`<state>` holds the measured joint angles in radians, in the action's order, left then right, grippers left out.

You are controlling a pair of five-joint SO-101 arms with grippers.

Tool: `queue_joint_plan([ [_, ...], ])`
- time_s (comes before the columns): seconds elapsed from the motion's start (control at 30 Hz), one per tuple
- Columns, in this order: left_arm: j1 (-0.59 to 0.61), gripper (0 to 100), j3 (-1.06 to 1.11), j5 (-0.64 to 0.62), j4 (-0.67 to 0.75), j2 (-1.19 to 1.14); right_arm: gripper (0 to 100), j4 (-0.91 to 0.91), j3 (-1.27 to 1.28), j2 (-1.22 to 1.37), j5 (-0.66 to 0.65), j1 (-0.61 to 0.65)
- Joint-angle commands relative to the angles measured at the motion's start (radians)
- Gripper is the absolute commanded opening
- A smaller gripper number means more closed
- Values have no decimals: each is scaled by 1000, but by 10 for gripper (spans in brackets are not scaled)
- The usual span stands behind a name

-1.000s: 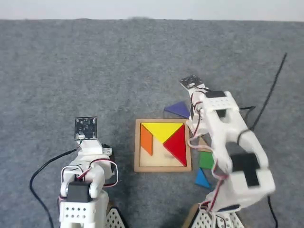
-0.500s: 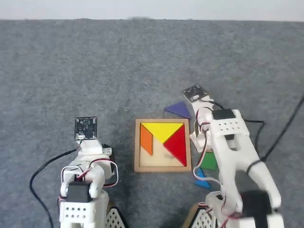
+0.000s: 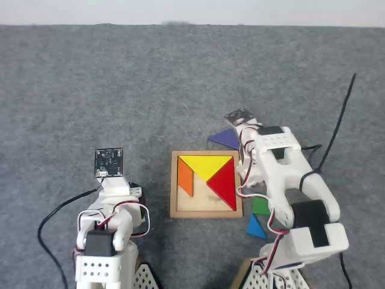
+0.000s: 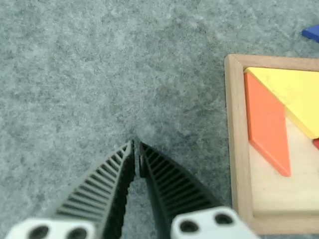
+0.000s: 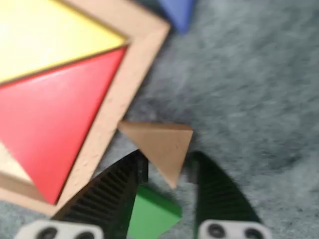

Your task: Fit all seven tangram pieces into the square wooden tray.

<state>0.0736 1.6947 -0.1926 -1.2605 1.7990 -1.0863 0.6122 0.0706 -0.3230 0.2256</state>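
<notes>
We note a grey, felt-like carpet (image 3: 120, 78) covering the whole table, with a pale strip of wall (image 3: 192, 12) along its far edge.

Nearest the bases, the left arm (image 3: 105, 241) sits folded back, well apart from the tray. In its wrist view the left gripper (image 4: 136, 145) hangs over bare carpet with its fingers pressed together and nothing between them.

On the right side, a blue triangle (image 3: 255, 227) lies on the carpet near the tray's near right corner. A green piece (image 3: 261, 206) lies just beyond it, partly under the right arm (image 3: 289, 180).

The square wooden tray (image 3: 174, 183) lies flat between the two arms. It holds three pieces: an orange piece (image 3: 186, 177) along its left side, a yellow triangle (image 3: 206, 165) against its far rim and a red triangle (image 3: 224, 185) against its right rim. The near part of its floor is bare wood.

Just outside the tray's right rim, the right gripper (image 5: 167, 162) stands spread, with one tip of a tan triangle (image 5: 159, 142) lying between its fingers. We cannot tell whether either finger touches it.

Farther off, a purple triangle (image 3: 226, 139) lies on the carpet just past the tray's far right corner. A black cable (image 3: 337, 129) runs across the carpet on the right.
</notes>
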Motion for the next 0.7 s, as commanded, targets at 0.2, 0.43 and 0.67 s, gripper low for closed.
queue_joint_plan([
  [0.2, 6, 13, -12, 9, -2, 20, 8, -13, 12, -131, 69, 15],
  [0.43, 6, 13, -12, 9, -2, 20, 8, -53, 77, -358, 81, 15],
  [0.67, 6, 13, -12, 9, -2, 20, 40, -44, 92, -386, 74, 15],
])
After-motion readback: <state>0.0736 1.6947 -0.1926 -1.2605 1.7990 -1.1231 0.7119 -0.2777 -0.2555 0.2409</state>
